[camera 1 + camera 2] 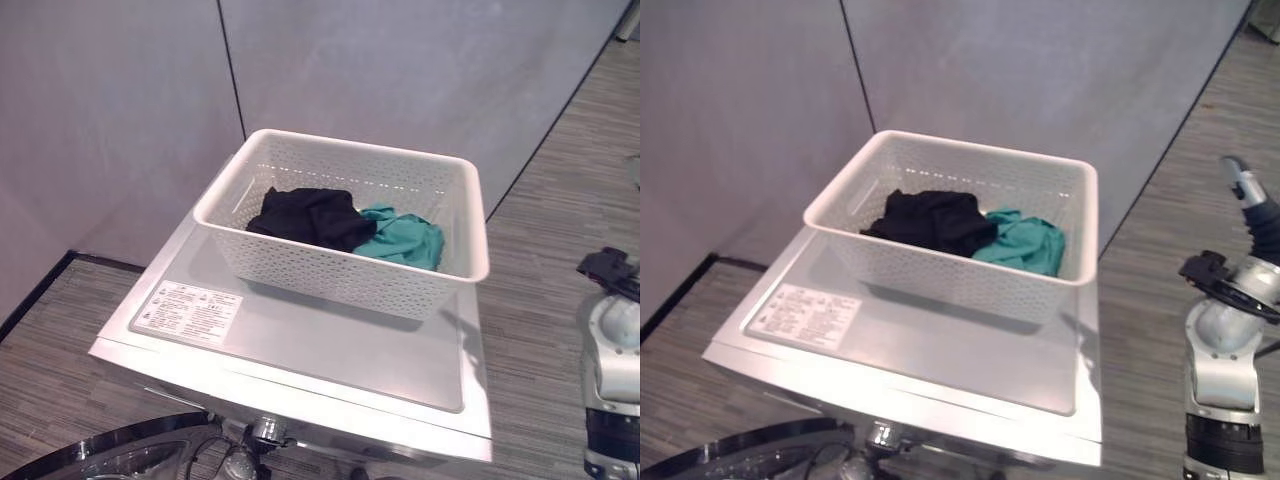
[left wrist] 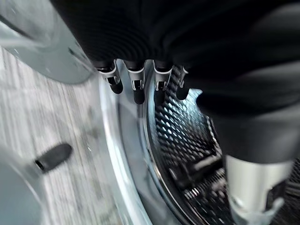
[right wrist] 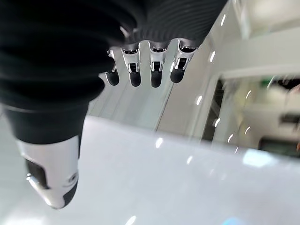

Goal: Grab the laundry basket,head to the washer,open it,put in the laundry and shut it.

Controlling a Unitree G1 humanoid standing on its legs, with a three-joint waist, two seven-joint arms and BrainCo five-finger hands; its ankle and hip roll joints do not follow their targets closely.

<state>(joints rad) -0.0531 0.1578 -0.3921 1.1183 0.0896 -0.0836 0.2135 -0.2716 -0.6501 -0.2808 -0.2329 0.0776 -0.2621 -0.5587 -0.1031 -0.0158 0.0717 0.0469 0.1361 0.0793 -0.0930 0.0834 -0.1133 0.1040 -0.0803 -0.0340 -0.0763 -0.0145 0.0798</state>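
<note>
A white perforated laundry basket (image 1: 330,265) stands on top of the silver washer (image 1: 330,355), toward its back. Inside lie a black garment (image 1: 310,215) and a teal garment (image 1: 405,238). The washer's round glass door (image 1: 110,455) hangs open at the lower left. My left hand (image 2: 138,86) hovers at the mouth of the perforated steel drum (image 2: 187,126), fingers relaxed and holding nothing. My right hand (image 3: 157,70) is raised off to the right of the washer, fingers relaxed and empty, with a pale wall past it.
Grey panel walls (image 1: 120,120) rise right behind the washer. A printed label (image 1: 188,312) is stuck on the lid's left front. Striped grey floor (image 1: 560,230) runs along the washer's right side.
</note>
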